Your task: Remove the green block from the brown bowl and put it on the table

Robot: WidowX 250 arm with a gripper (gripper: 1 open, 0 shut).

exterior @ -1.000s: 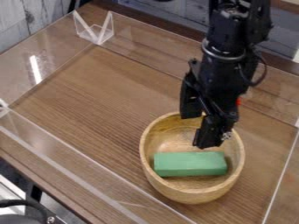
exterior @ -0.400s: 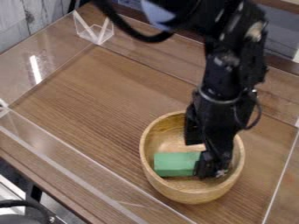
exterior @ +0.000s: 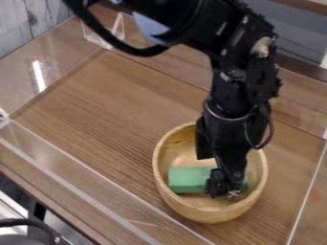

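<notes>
The brown bowl [exterior: 169, 158] sits on the table [exterior: 115, 105] at the front right. The green block [exterior: 192, 179] lies flat on the bowl's bottom; only its left half shows. My black gripper [exterior: 220, 165] points straight down into the bowl and stands open. One finger [exterior: 205, 144] is behind the block and the other finger [exterior: 232, 183] is in front of it, so they straddle its right part. That part of the block is hidden by the gripper. Whether the fingers touch the block I cannot tell.
Low clear acrylic walls [exterior: 57, 163] border the tabletop at the left and front. A small clear acrylic stand [exterior: 99, 33] is at the back left. Bare wood stretches left of the bowl.
The gripper has sunk deeper into the bowl, staying open, and now covers the block's right half. The block and bowl have not moved.
</notes>
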